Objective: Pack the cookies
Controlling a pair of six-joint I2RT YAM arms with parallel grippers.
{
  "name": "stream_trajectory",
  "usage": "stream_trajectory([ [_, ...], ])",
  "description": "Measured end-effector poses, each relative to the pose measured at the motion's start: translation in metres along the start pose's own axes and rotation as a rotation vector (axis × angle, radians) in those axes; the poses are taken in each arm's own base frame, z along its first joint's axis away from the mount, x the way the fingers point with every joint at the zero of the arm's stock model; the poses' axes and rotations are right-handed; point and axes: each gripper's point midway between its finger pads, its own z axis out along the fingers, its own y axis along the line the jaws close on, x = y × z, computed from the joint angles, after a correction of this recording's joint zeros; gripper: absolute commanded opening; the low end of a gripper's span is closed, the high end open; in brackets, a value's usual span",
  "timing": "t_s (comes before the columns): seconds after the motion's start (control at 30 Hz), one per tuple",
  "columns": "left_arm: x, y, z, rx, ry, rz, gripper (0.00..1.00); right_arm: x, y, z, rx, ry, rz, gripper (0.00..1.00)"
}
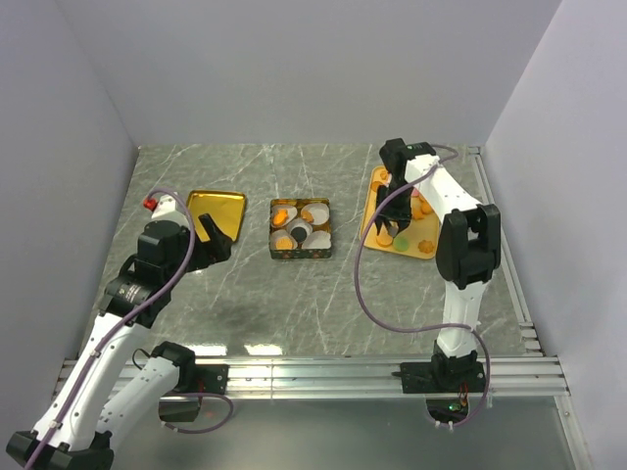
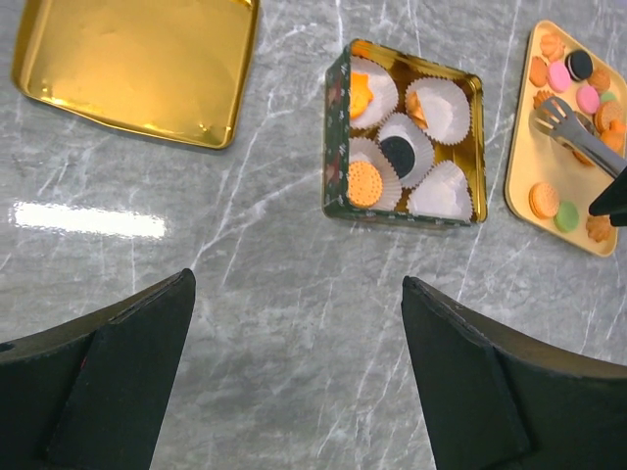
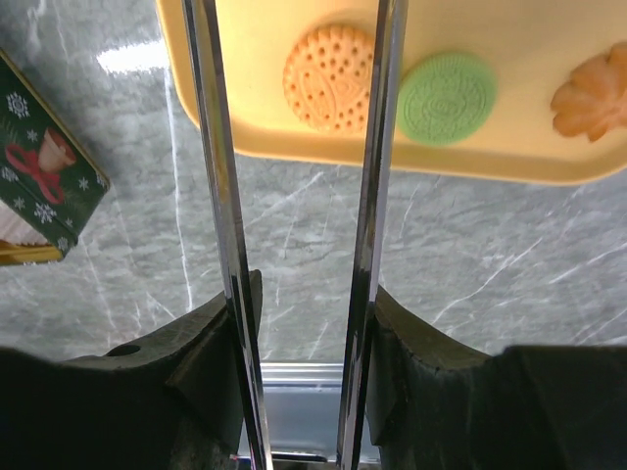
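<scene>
Four cookies lay in the white paper cups of the green tin at mid-worktop. One cup, at the tin's near right corner, looked unfilled. Many more cookies lay on the yellow tray to the tin's right, apart from it.

Your right claw was clamped on a pair of metal tongs, its fingers pressing the two blades, which spread apart toward the tips with a gap between them. The blade tips ran off the top of the wrist view. The other views showed them over the tray, but too small to tell whether they held a cookie.

Your left claw stood wide and held nothing. It hovered over bare marble worktop on the near side of the gold lid.

Judged step: taking one cookie off the tray with the tongs. Recommendations:
- Set one blade on each side of a single cookie. The round orange cookie and the green cookie lay just beside each other, so a careless blade would likely catch both.
- Squeeze lightly, since a flat disc probably slips or tips under a hard pinch.
- Lift straight up, carry the cookie level to the unfilled cup, and release it low.
- Keep the left claw off the tin's approach path.
</scene>
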Motion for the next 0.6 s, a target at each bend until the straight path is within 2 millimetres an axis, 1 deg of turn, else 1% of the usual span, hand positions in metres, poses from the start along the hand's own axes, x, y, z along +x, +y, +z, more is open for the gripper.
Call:
stream_trajectory([
  [0.17, -0.005, 0.007, 0.001, -0.024, -0.015, -0.016, 0.92, -0.010, 0.001, 0.002, 0.015, 0.004, -0.010, 0.49],
  [0.27, -0.006, 0.008, 0.000, -0.026, -0.019, -0.019, 0.92, -0.014, 0.001, 0.005, 0.027, 0.006, -0.011, 0.49],
  [0.43, -0.006, 0.008, 0.000, -0.024, -0.020, -0.019, 0.92, -0.012, -0.002, 0.007, 0.041, 0.025, -0.011, 0.50],
  [0.6, -0.006, 0.007, 0.000, -0.022, -0.019, -0.019, 0.92, -0.012, -0.003, 0.017, 0.054, 0.055, -0.009, 0.49],
])
